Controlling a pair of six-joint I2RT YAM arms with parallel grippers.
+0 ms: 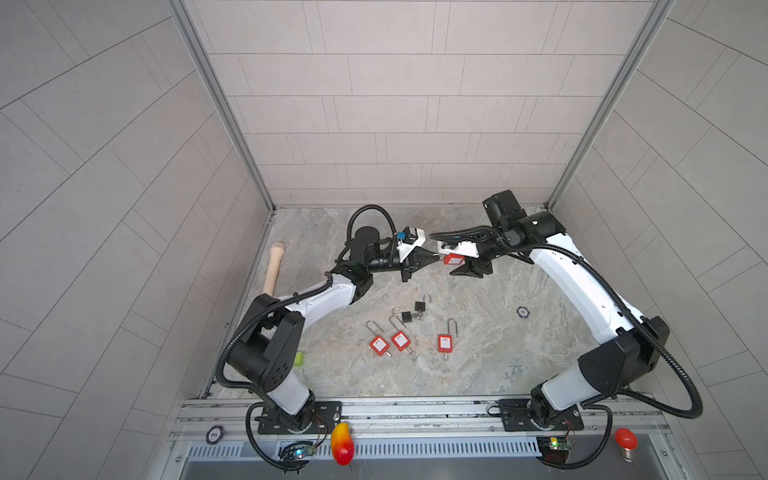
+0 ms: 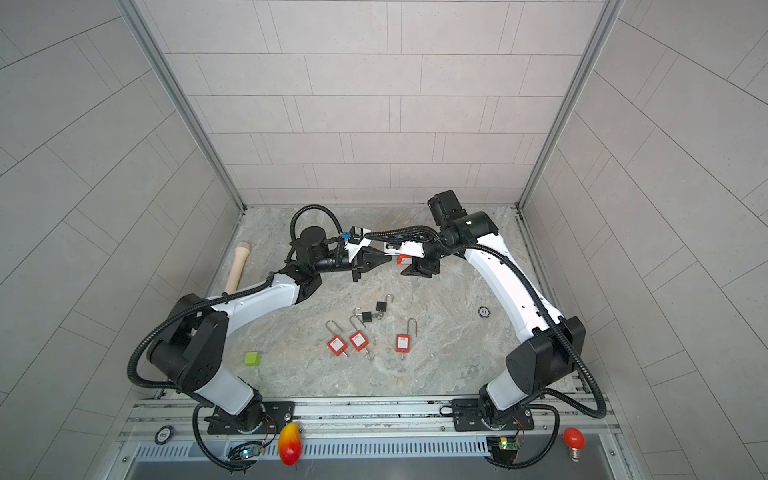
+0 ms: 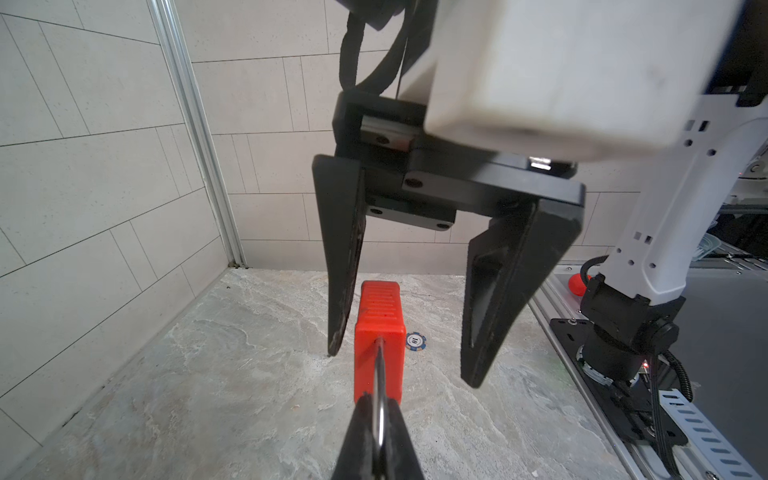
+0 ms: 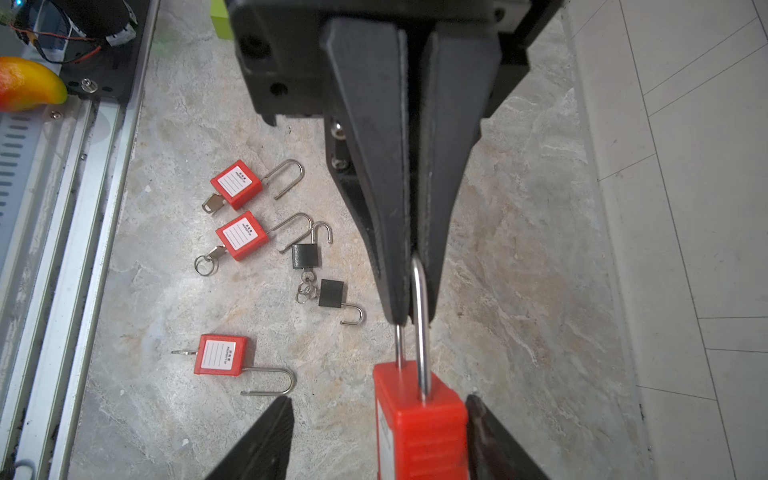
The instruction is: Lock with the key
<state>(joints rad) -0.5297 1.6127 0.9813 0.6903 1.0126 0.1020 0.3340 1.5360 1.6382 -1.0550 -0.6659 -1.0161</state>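
While the left gripper (image 4: 411,309) is clamped tight on the steel shackle (image 4: 422,345) of a red padlock (image 4: 419,424), the lock hangs clear of the marble tabletop (image 1: 478,353). As far as I can judge, that pinch alone carries it.

Right gripper (image 3: 403,363): jaws stand apart, one on each side of the red body. In the left wrist view one jaw sits just beside the body and the other is well apart from it. No grip.

Position against the blue poker chip (image 1: 523,311): the held padlock is in the air, beyond the chip toward the back wall and off to the left arm's side of it. Three spare red padlocks (image 1: 401,340) and two small black padlocks (image 1: 419,306) lie on the table, also on the left arm's side of the chip. Their shackles are open, and keys (image 4: 214,203) are in the red ones.

Held lock: in the right wrist view both shackle legs appear to meet the body, but I cannot tell whether it is latched. Its key is not visible; the keyway end faces into the right gripper, hidden.

Step in hand (judgement): a left-arm hold of the lock, with the shackle seated or nearly so and the key turn not yet done.

Next move calls for the right gripper to find the key at the hidden end, close squarely on its bow and twist, while the left resists. Risk: the round shackle may spin in the pinch.
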